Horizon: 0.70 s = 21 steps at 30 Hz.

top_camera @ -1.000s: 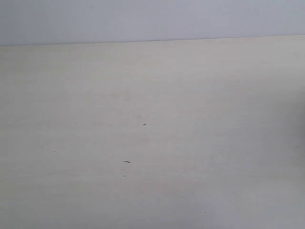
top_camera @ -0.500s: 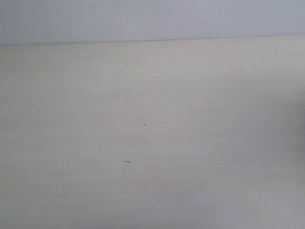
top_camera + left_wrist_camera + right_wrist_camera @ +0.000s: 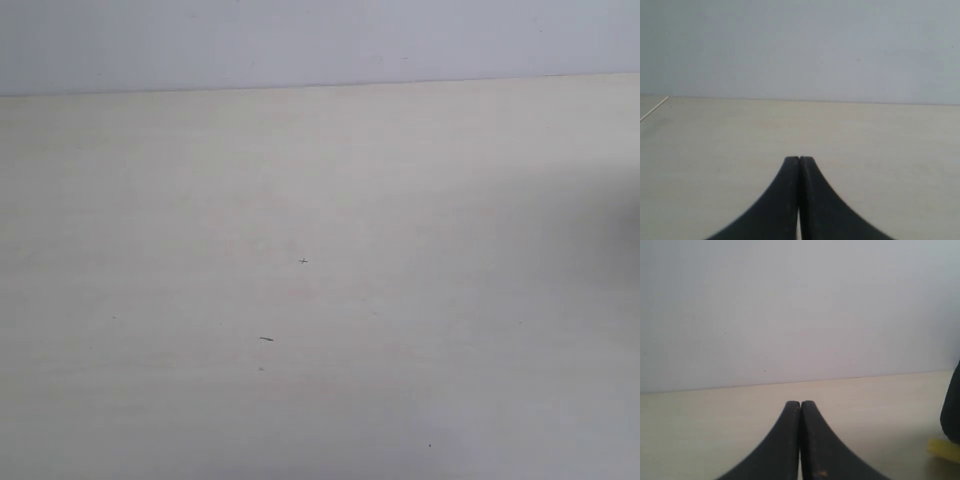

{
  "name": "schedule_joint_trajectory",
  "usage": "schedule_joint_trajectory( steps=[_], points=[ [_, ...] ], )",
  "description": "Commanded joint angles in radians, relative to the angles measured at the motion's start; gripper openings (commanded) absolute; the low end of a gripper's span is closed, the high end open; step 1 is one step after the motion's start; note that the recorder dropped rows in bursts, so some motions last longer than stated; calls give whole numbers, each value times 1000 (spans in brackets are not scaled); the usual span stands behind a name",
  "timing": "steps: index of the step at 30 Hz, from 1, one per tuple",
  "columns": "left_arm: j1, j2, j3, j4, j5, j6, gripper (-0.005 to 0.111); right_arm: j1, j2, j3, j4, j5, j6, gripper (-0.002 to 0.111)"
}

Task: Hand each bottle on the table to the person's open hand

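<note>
The pale beige table [image 3: 320, 200] fills the exterior view, and no bottle, hand or gripper shows on it. In the left wrist view my left gripper [image 3: 799, 159] is shut with nothing between its black fingers, well above the table [image 3: 715, 140]. My right gripper [image 3: 800, 403] is shut and empty too, above the table [image 3: 715, 415]. At the edge of the right wrist view lie a small yellow piece [image 3: 945, 449] and a dark shape [image 3: 953, 405]; I cannot tell what either is. The person's open hand is out of view.
A plain pale wall [image 3: 320, 40] stands behind the table's far edge. A few tiny dark specks [image 3: 266, 339] mark the surface. A soft shadow [image 3: 610, 230] lies at the exterior view's right edge.
The shadow at the right edge of the exterior view has grown darker and wider. Nothing else has moved.
</note>
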State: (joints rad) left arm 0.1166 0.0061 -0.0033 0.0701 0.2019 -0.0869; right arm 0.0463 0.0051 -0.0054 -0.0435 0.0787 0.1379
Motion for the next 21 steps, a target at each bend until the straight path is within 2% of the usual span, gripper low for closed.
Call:
schedule_joint_trajectory(
  steps=[1,21],
  points=[
    [2,-6,3,3,0,4,0,-5,-5,5,3,1,1,0],
    [2,-6,3,3,2,4,0,-5,-5,5,8,-14,1,0]
  ],
)
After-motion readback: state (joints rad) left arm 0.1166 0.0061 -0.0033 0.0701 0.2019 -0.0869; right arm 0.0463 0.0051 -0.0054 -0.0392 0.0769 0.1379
